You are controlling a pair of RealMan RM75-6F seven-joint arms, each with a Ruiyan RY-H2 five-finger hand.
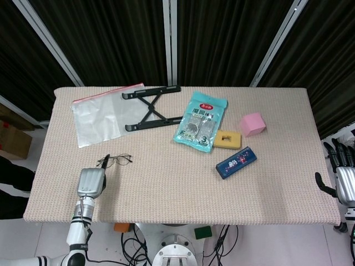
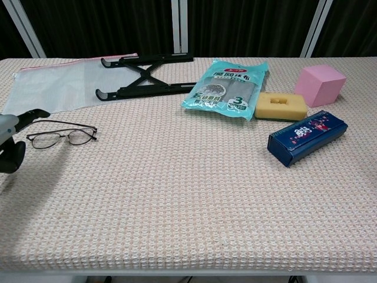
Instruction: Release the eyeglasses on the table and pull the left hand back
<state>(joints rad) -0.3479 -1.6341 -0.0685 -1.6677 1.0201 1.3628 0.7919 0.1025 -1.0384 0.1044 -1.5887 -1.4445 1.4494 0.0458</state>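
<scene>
The thin-framed eyeglasses (image 1: 117, 161) (image 2: 59, 134) lie flat on the woven table mat left of its centre. My left hand (image 1: 91, 182) (image 2: 12, 140) hovers just left of them and closer to the front edge. Its fingers are slightly apart and hold nothing. One dark fingertip (image 2: 36, 114) reaches toward the near temple arm; whether it touches is unclear. My right hand (image 1: 344, 176) hangs beyond the table's right edge with its fingers apart and empty; the chest view does not show it.
A clear zip bag (image 1: 97, 118) and a black folding stand (image 1: 148, 108) lie at the back left. A teal packet (image 1: 201, 121), yellow sponge (image 1: 226, 138), pink cube (image 1: 252, 124) and blue box (image 1: 236, 162) sit right of centre.
</scene>
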